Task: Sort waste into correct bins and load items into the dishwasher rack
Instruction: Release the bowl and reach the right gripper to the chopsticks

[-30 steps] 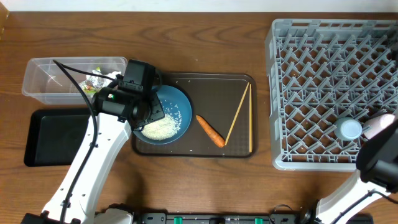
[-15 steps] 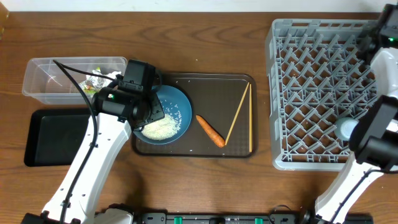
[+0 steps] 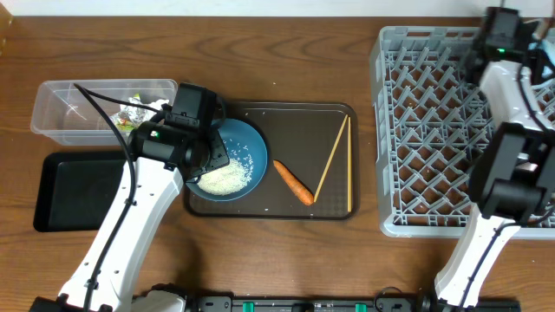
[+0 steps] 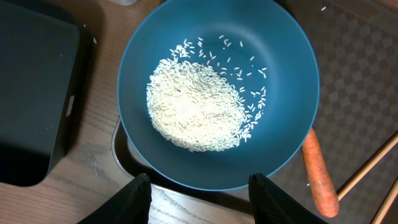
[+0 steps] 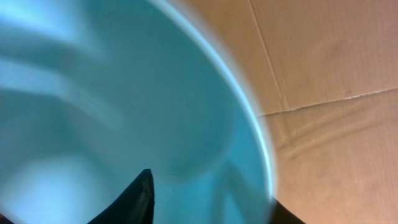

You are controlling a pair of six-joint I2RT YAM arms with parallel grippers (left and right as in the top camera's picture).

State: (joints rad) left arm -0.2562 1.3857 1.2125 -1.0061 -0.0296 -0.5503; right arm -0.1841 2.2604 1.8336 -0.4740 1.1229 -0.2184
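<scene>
A dark blue plate (image 3: 247, 147) with a heap of white rice (image 3: 224, 179) sits at the left end of the brown serving tray (image 3: 295, 121). My left gripper (image 4: 205, 202) is open, with its fingers either side of the plate's (image 4: 280, 74) near rim, above the rice (image 4: 193, 106). An orange carrot (image 3: 293, 182) and wooden chopsticks (image 3: 331, 159) lie on the tray beside the plate. My right gripper (image 3: 501, 26) is over the far edge of the grey dishwasher rack (image 3: 434, 130). It (image 5: 208, 193) is opening at the rim of a blurred pale blue bowl (image 5: 124, 93).
The clear tub (image 3: 61, 108) at the far left holds foil scraps (image 3: 130, 113). The black tray (image 3: 74, 191) lies in front of it, next to the brown tray. The right arm's links cover the rack's near right part, so the cups are hidden.
The right arm has swung from the rack's near right corner up to its far edge. The left arm, plate, carrot and chopsticks have not moved.
</scene>
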